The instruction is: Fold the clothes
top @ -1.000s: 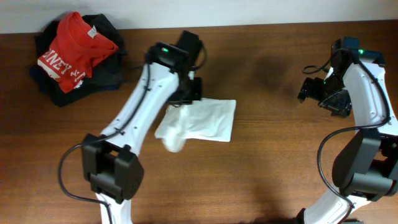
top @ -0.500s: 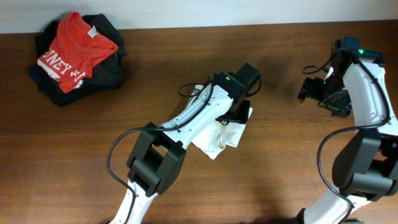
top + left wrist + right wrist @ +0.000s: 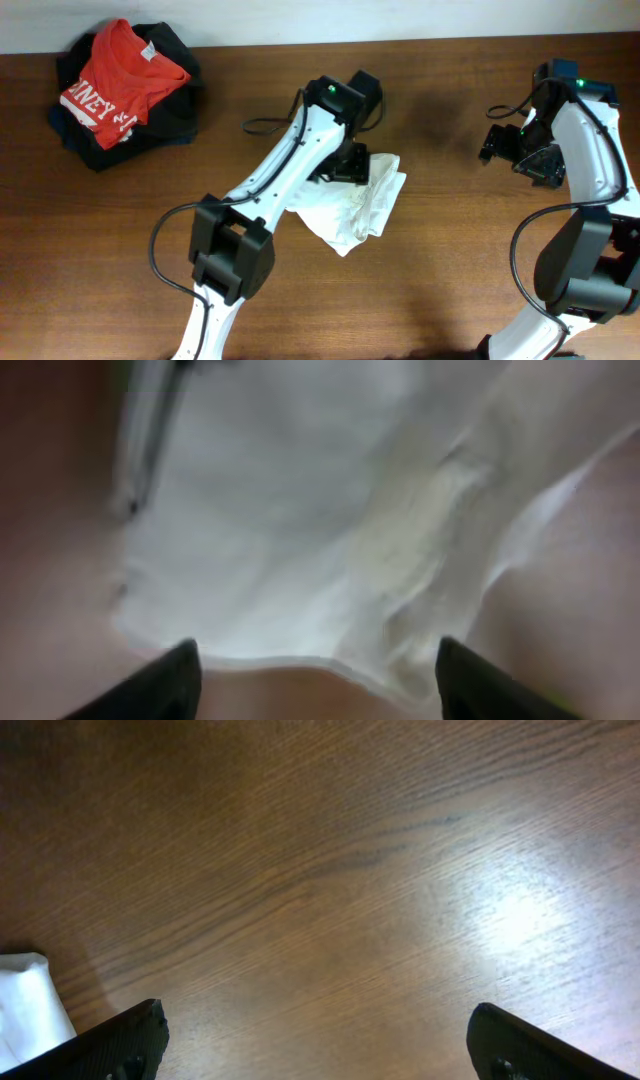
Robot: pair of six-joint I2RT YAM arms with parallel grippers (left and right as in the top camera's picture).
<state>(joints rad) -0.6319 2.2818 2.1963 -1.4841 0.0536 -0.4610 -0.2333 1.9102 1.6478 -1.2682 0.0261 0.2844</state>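
shirt (image 3: 352, 205) crumpled mid-surface, unfolded | left tool (image 3: 315, 665) fingers apart just above it, gripping nothing | step: probably spread flat first, pinching one edge only | right tool (image 3: 315, 1020) fingers apart over bare wood, well right | surface (image 3: 450, 280) brown wood | far left: red tee (image 3: 118, 80) atop dark clothes (image 3: 175, 115) | pale wall (image 3: 400, 15) behind

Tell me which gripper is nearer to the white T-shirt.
Left. The left gripper hangs directly over the white T-shirt, at its upper edge; the right gripper is far away, above bare table.
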